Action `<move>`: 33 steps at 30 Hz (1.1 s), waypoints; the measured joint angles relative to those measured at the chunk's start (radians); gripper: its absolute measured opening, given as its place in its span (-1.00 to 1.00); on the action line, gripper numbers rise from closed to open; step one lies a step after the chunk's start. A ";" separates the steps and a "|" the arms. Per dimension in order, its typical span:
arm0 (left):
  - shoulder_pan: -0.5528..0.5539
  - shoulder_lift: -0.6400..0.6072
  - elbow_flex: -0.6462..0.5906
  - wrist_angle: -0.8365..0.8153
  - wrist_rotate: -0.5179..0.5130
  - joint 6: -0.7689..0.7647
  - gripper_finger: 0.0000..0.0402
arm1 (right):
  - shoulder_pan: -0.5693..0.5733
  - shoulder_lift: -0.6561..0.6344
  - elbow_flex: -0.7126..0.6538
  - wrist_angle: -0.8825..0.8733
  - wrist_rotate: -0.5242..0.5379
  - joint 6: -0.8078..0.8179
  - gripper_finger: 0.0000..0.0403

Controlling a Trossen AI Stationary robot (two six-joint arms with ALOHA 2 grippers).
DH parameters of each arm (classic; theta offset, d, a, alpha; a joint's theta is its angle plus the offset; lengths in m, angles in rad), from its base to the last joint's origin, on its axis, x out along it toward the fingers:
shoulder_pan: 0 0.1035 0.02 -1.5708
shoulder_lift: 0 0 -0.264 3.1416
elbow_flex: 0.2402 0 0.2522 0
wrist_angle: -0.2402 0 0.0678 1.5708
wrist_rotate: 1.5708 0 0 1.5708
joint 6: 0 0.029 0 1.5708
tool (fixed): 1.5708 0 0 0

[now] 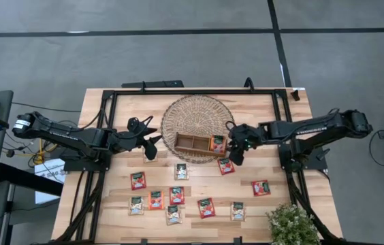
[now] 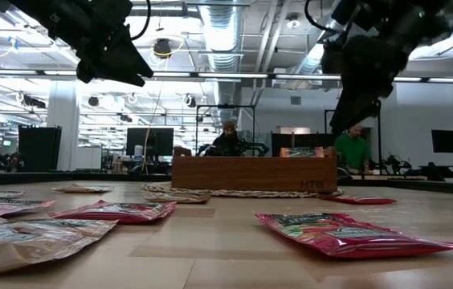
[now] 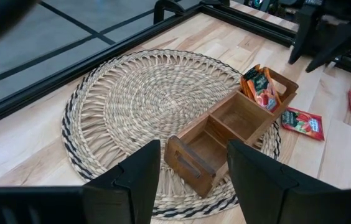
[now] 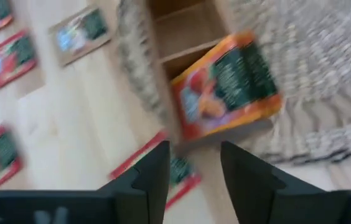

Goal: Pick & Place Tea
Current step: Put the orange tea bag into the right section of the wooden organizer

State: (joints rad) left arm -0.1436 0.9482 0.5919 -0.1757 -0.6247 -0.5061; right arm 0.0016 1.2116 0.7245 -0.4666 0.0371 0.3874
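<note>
1. Looking down from the high view, we count one or two tea sachets [image 1: 217, 143] in the right end compartment of the wooden tray [image 1: 190, 142], which sits on the woven mat [image 1: 197, 110]. About eleven sachets, such as the red one [image 1: 261, 187], lie on the worktop [image 1: 267, 122], so we judge the task barely begun. The right tool [image 1: 233, 154] hovers at the tray's right end; the left tool [image 1: 152, 144] waits just left of the mat.
2. In the low view, both arms hang above the worktop, neither touching a sachet.
3. In the left wrist view, the left tool's fingers [image 3: 143, 174] are spread, empty, facing the tray.
4. In the right wrist view, the right tool's fingers [image 4: 155, 171] are spread, carrying nothing, just beside the filled compartment.
</note>
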 joint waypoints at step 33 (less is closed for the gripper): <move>-0.067 0.095 0.000 0.006 0.601 -0.408 -0.12 | 0.429 -0.671 -0.247 -0.270 0.125 0.516 -0.49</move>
State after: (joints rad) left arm -0.2106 1.0429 0.5921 -0.1700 -0.0239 -0.9139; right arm 0.4309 0.5401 0.4778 -0.7368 0.1622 0.9037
